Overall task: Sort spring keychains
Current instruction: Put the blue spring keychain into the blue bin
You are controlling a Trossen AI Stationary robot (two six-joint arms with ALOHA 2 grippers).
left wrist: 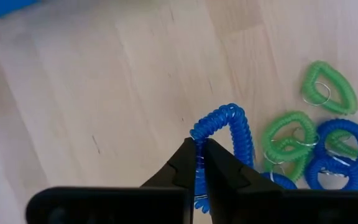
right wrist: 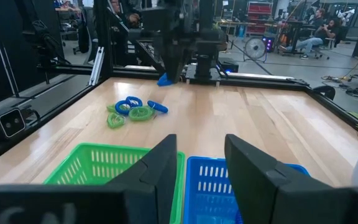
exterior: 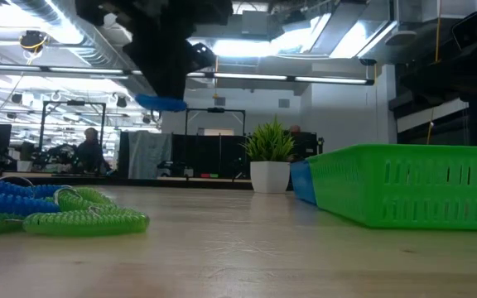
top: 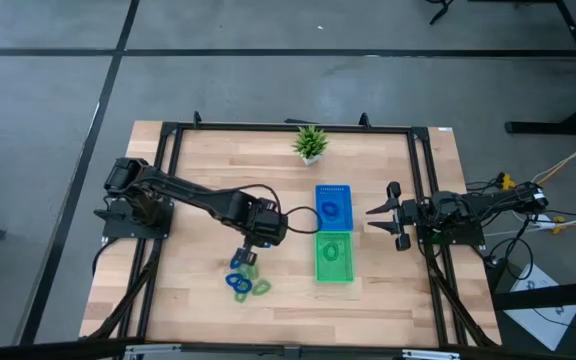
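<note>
A: Left gripper (left wrist: pixel 199 144)?
B: Fingers pinching a blue spring keychain (left wrist: pixel 229 134), held off the table (top: pixel 198 170), above the pile of spring keychains (top: pixel 245 282).
A: Trays?
B: Blue tray (top: pixel 333 207) touching green tray (top: pixel 334 257), a keychain in each.
A: Right gripper (top: pixel 376 213)?
B: Beside the trays, fingers spread, holding nothing.

Left arm stretched across the table, left gripper (left wrist: pixel 199 163) raised, fingers pinched on a blue keychain (left wrist: pixel 227 130), right arm waiting at the right edge, right gripper (right wrist: pixel 201 163) fingers apart
</note>
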